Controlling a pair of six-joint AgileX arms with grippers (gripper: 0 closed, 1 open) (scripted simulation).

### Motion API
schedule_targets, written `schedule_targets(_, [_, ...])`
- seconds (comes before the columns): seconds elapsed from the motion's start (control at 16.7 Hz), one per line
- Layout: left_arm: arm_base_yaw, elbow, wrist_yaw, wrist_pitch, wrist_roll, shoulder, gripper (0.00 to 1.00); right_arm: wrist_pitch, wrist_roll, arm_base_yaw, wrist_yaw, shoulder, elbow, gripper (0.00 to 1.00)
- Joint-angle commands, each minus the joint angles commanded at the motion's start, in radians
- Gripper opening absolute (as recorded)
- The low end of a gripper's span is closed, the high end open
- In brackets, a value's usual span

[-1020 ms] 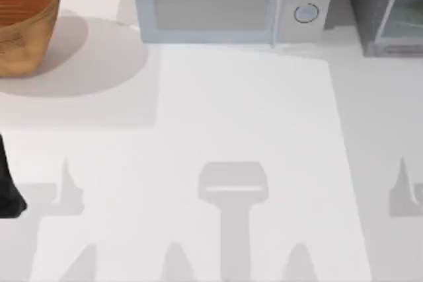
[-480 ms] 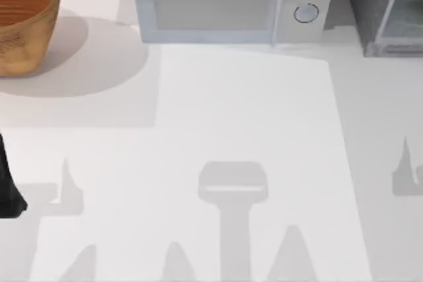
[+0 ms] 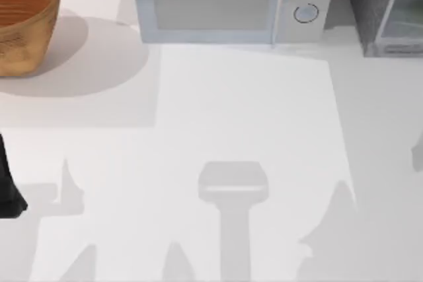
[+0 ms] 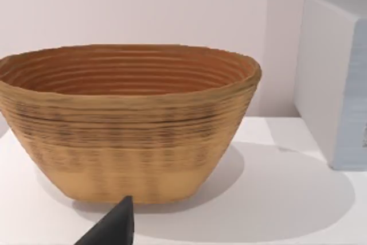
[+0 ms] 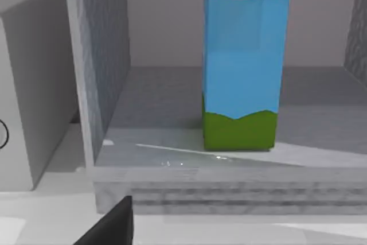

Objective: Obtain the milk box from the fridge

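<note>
The milk box (image 5: 243, 67) stands upright on the fridge floor, with a white top, blue sides and a green base. The fridge (image 5: 103, 50) has dark speckled walls and a pale frame, and its inside faces my right wrist camera. From above, the fridge (image 3: 373, 1) sits at the table's far right corner. A dark tip of my right gripper (image 5: 109, 225) lies in front of the fridge's lower frame, apart from the carton. My left arm (image 3: 6, 186) is parked at the table's left edge, and a dark tip of its gripper (image 4: 112, 228) points at the basket.
A woven basket (image 3: 23, 18) stands at the far left, seen close by the left wrist camera (image 4: 126, 119). The pale blue-grey microwave (image 3: 225, 1) with two knobs sits at the back centre, just left of the fridge. The white table (image 3: 231, 117) stretches out in front.
The arm shadows at the table's right have shifted rightward and changed shape. The left arm, basket, microwave and fridge have not moved.
</note>
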Motion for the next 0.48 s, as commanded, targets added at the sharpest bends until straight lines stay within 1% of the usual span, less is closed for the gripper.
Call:
schedule_targets(0.3, [0.0,0.0,0.0,0.0,0.0,0.0,1.0,0.348,0.007,-0.115,-0.113,0.384,0.039,1.0])
schedule_targets(0.48, [0.0,0.0,0.0,0.0,0.0,0.0,1.0,0.502,0.009,-0.163,-0.16,0.548,0.06,1.0])
